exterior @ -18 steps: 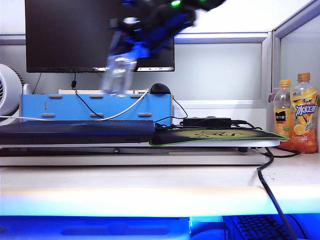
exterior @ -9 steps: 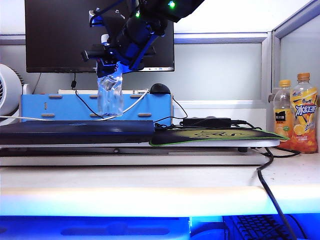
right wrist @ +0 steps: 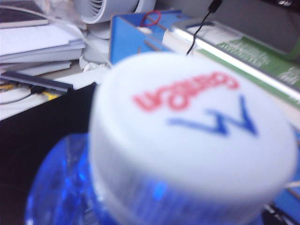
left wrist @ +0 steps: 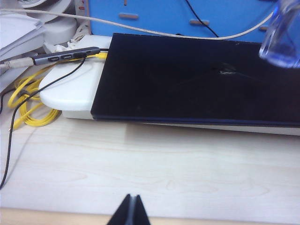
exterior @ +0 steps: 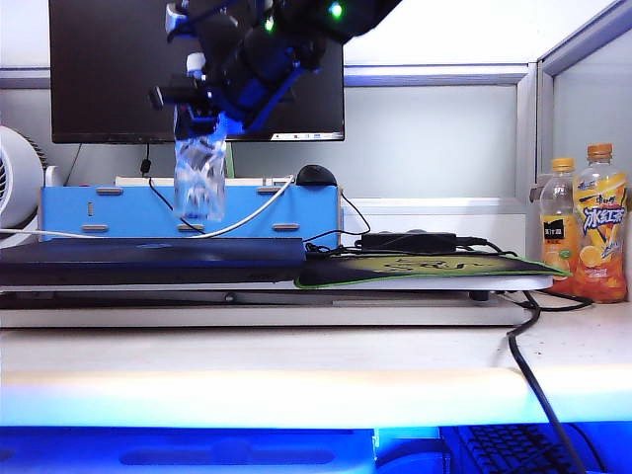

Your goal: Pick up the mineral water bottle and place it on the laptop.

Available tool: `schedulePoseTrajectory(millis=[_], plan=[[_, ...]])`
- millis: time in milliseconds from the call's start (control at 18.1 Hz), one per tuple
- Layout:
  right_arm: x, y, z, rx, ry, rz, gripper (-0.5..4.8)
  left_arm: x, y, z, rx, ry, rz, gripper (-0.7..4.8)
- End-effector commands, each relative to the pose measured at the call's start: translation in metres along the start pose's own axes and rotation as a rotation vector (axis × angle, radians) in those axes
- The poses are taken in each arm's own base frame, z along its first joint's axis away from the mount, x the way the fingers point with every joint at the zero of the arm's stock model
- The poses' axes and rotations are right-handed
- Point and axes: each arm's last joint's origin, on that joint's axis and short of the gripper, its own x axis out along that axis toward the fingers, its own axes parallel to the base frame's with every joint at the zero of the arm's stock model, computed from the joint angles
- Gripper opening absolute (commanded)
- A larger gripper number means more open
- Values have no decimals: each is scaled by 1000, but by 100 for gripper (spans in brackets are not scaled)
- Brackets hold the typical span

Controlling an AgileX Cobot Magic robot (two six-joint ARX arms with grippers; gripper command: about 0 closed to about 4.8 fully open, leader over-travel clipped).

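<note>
Right hand (exterior: 202, 109) around bottle (exterior: 198, 178) neck

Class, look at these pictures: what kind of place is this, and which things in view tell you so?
Most likely an office desk: a large monitor at the back, a closed laptop on a stand, a mouse pad beside it, and partition walls behind.

An office cubicle here: a monitor (exterior: 118, 69) on the desk (exterior: 296, 370), laptop (exterior: 148, 259) on a riser, mouse pad (exterior: 425, 267), cables, grey partition panels (exterior: 434, 138), paper stacks (right wrist: 33, 40), desk fan (exterior: 15, 178).
</note>
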Motion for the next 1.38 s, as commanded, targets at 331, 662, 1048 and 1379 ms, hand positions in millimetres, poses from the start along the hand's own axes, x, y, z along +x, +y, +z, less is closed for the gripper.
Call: schedulePoseTrajectory(millis=[331,662,1048,1379], plan=[[7,2,-7,-3,21,10,144,0,0,0,1,-3,-4,-2],[5,1,-2,-7,-8,1,479,0,0,0,2,-3,-4,-2],[-44,-20,69,-58,-200,-250,479,0,0,0,2,-3,-4,-2],[-159,-39,158,-67,-378,-434,-4,0,0,0,1,-2,-4,-2]])
